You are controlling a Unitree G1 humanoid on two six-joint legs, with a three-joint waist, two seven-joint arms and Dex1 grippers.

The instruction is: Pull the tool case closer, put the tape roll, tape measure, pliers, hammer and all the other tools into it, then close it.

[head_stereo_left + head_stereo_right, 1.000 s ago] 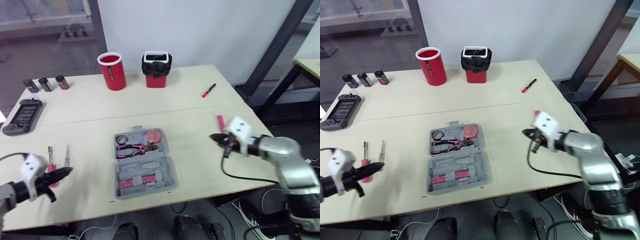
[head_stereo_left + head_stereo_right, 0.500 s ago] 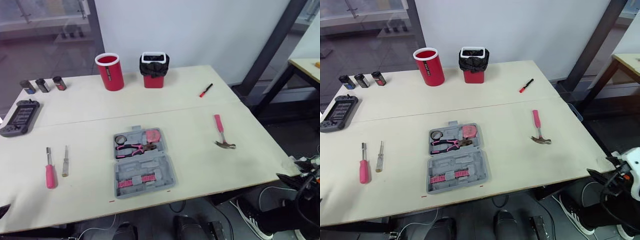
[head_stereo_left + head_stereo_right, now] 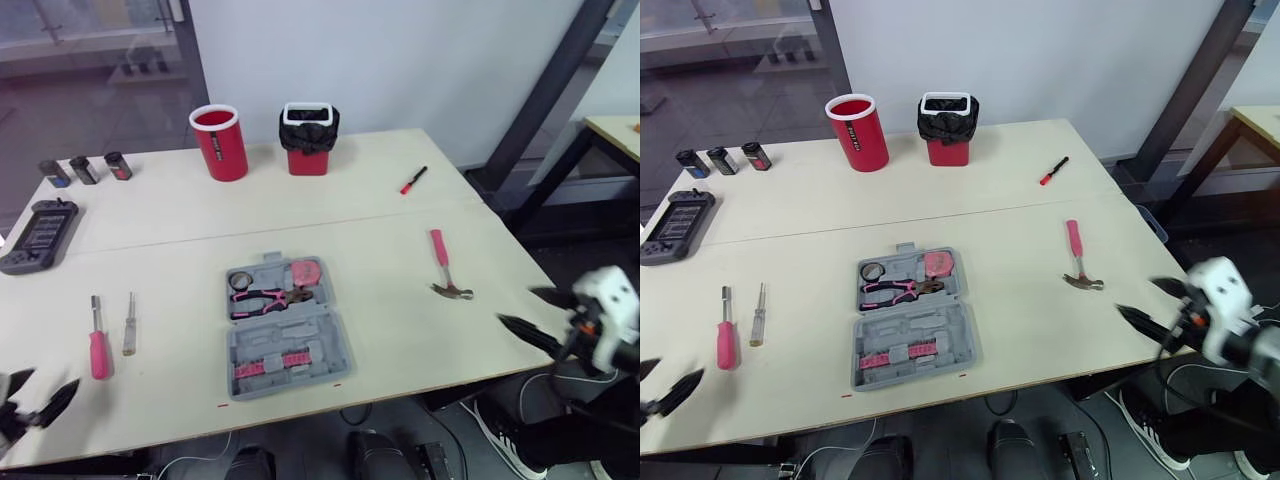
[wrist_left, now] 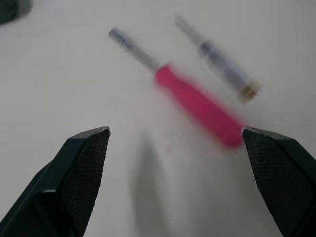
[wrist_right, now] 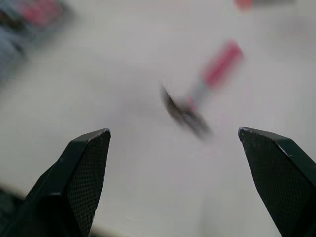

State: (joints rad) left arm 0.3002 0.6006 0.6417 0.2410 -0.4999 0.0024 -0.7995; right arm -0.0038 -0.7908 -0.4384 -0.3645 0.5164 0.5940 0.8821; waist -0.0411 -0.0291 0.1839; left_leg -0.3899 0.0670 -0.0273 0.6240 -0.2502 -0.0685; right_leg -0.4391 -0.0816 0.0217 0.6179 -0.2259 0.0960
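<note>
Loading step judged in hand. Tool case (image 3: 288, 325) lies open mid-table, pliers (image 3: 268, 297) inside. Left gripper (image 3: 42, 386) hovers near pink screwdriver (image 3: 97, 338), right gripper (image 3: 518, 307) near hammer (image 3: 441, 265). Both are empty, fingers spread. Next move calls for reaching toward the tool case with the right gripper.

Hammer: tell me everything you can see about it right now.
The hammer has a pink handle, a short bare metal neck and a dark metal head. It lies flat on the pale table, to the right of the open tool case and apart from it. Its handle points away from the robot and its head toward the near edge. Nothing touches it; the open right tool hovers nearby, clear of it.
</note>
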